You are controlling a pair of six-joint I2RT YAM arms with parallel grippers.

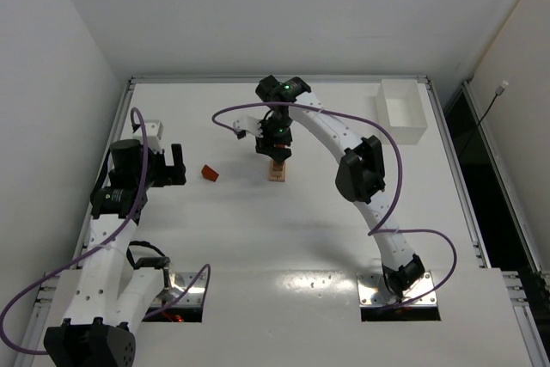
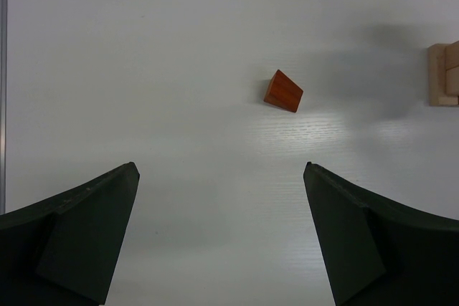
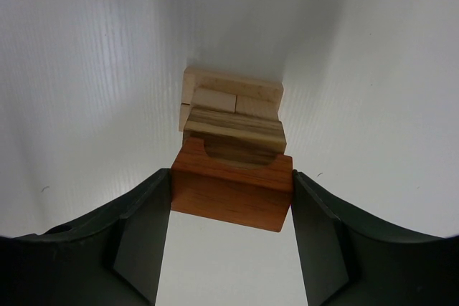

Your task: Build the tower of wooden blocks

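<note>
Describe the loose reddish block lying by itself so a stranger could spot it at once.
On the white table, look between the left gripper and the wood block tower near the middle. There lies a small orange-red wedge, alone on the bare surface. Unlike the reddish arch block clamped in the right gripper over the tower, it touches nothing else.

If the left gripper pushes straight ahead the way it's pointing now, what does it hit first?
Probably the reddish-orange wooden wedge block, lying on the white table ahead of the open left gripper; depth is unclear, so it might touch table first.
</note>
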